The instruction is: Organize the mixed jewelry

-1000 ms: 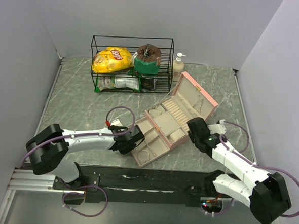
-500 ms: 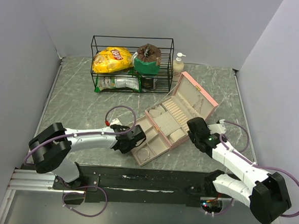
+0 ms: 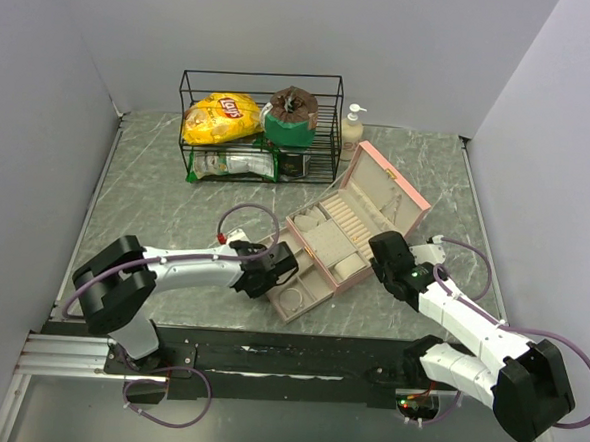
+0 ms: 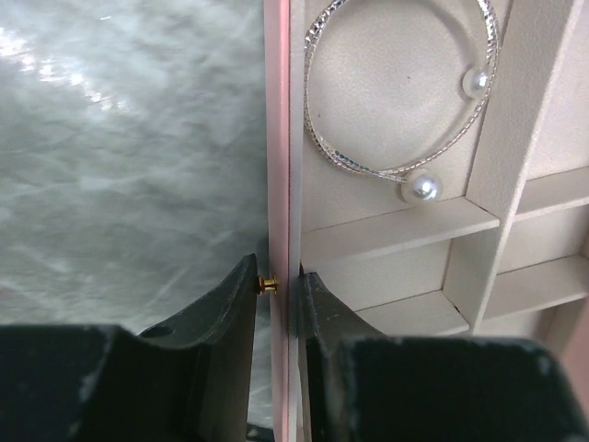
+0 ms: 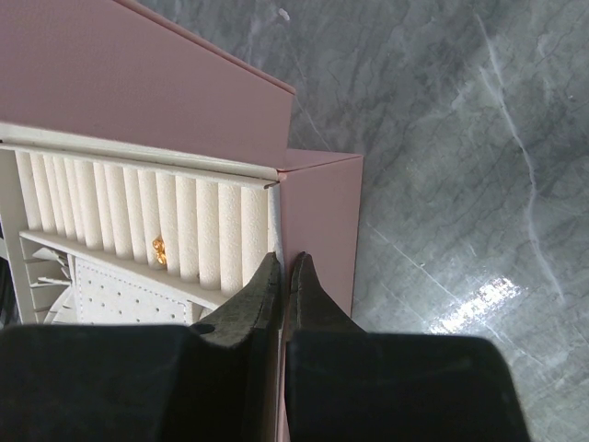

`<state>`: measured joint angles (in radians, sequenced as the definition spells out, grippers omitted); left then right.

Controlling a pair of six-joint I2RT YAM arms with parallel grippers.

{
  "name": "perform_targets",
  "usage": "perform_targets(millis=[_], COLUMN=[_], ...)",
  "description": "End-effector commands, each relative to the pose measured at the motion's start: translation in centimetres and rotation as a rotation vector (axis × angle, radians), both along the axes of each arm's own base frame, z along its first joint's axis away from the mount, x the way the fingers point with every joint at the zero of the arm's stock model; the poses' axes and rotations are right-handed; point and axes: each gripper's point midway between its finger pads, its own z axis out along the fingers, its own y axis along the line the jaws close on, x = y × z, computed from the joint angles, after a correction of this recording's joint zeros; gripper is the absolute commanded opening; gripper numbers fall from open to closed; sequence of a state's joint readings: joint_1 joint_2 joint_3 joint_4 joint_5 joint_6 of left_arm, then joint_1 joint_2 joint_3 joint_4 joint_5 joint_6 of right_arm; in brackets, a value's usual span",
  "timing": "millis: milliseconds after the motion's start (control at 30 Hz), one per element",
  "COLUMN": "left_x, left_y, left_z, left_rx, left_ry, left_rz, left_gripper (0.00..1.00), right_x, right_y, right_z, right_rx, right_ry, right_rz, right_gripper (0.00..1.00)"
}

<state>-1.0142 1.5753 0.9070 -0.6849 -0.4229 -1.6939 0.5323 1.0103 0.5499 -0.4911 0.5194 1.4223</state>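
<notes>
The pink jewelry box [image 3: 389, 195] stands open with its beige drawer [image 3: 309, 294] pulled out toward the lower left. My left gripper [image 3: 276, 270] is shut on the drawer's pink front wall [image 4: 279, 138]. One finger is outside beside the small gold knob [image 4: 267, 284] and the other is inside. A silver bangle with two pearls [image 4: 363, 170] lies in the drawer's compartment and shows in the top view [image 3: 290, 303]. My right gripper [image 3: 379, 252] is shut on the box's right side wall [image 5: 322, 221]. A tiny gold piece [image 5: 158, 249] sits among the ring rolls.
A black wire basket [image 3: 263, 84] at the back holds a yellow chips bag [image 3: 221, 116] and a green pack [image 3: 289, 122]. A soap bottle [image 3: 353, 126] stands beside it. Walls close in the marble table on the left, right and back.
My left gripper has moved right with the drawer front in it, and the drawer has slid partway in toward the box. The right arm has not moved.
</notes>
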Motion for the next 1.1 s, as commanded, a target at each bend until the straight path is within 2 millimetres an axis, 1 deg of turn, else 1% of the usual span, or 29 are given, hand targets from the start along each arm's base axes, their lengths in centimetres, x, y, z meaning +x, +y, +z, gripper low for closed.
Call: perform_targets(millis=[0, 200, 300, 367, 433, 467, 533, 567, 633, 667, 700, 733, 767, 800, 833, 933, 967, 1000, 1067], left_x=[2.6, 2.9, 2.7, 2.2, 2.0, 2.1, 2.0, 2.2, 2.3, 2.5, 2.6, 2.6, 2.6, 2.9, 2.6, 2.6, 2.5, 2.6, 2.6], left_y=[-2.2, -2.4, -2.1, -1.5, -1.3, -1.6, -1.5, -1.7, -1.9, -2.2, -2.4, -2.3, -2.3, -2.8, -2.6, -2.8, -2.8, -2.8, -2.3], left_z=[2.5, 2.6, 2.1, 1.8, 1.8, 2.0, 2.4, 2.6, 3.3, 3.6, 4.1, 4.1, 4.2, 4.9, 4.5, 4.7, 4.7, 4.9, 5.1], left_rx=[-0.048, -0.030, -0.001, 0.015, 0.008, -0.016, -0.037, -0.055, -0.070, -0.083, -0.086, -0.086, -0.093, -0.127, -0.129, -0.167, -0.165, -0.165, -0.135], left_ry=[-0.103, -0.108, -0.089, -0.071, -0.077, -0.090, -0.109, -0.122, -0.144, -0.159, -0.173, -0.179, -0.186, -0.211, -0.210, -0.227, -0.229, -0.231, -0.238], left_rz=[0.011, -0.005, -0.021, -0.008, -0.025, -0.029, -0.044, -0.047, -0.076, -0.088, -0.115, -0.122, -0.127, -0.138, -0.145, -0.151, -0.154, -0.155, -0.163], left_gripper=[0.01, 0.04, 0.06, 0.09, 0.10, 0.11, 0.16, 0.21, 0.28, 0.35, 0.39, 0.41, 0.46, 0.49, 0.51, 0.59, 0.62, 0.64, 0.67], right_x=[0.1, 0.1, 0.1, 0.1, 0.1, 0.0, 0.0, 0.0, 0.0, 0.0, 0.0, 0.1, 0.0, 0.1, 0.0, 0.1, 0.1, 0.1, 0.2], right_y=[2.4, 2.3, 2.4, 2.4, 2.2, 2.1, 2.1, 2.0, 2.0, 2.0, 2.0, 2.0, 2.0, 2.0, 2.1, 2.1, 2.1, 2.1, 2.2], right_z=[0.1, 0.1, 0.1, 0.1, 0.0, 0.0, 0.1, 0.0, 0.1, 0.0, 0.1, 0.1, 0.1, 0.1, 0.0, 0.1, 0.1, 0.1, 0.1], right_rx=[0.110, 0.106, 0.108, 0.101, 0.095, 0.091, 0.092, 0.089, 0.087, 0.087, 0.085, 0.084, 0.084, 0.085, 0.084, 0.084, 0.082, 0.083, 0.085], right_ry=[0.002, 0.002, 0.002, 0.002, 0.008, 0.008, 0.004, 0.007, 0.002, 0.004, 0.004, 0.003, 0.005, 0.006, 0.007, 0.007, 0.005, 0.007, 0.006], right_rz=[0.039, 0.041, 0.042, 0.044, 0.041, 0.039, 0.038, 0.037, 0.035, 0.035, 0.038, 0.040, 0.040, 0.041, 0.042, 0.045, 0.046, 0.045, 0.048], right_gripper=[0.00, 0.00, 0.00, 0.00, 0.00, 0.00, 0.00, 0.00, 0.00, 0.00, 0.00, 0.00, 0.00, 0.00, 0.00, 0.00, 0.00, 0.00, 0.00])
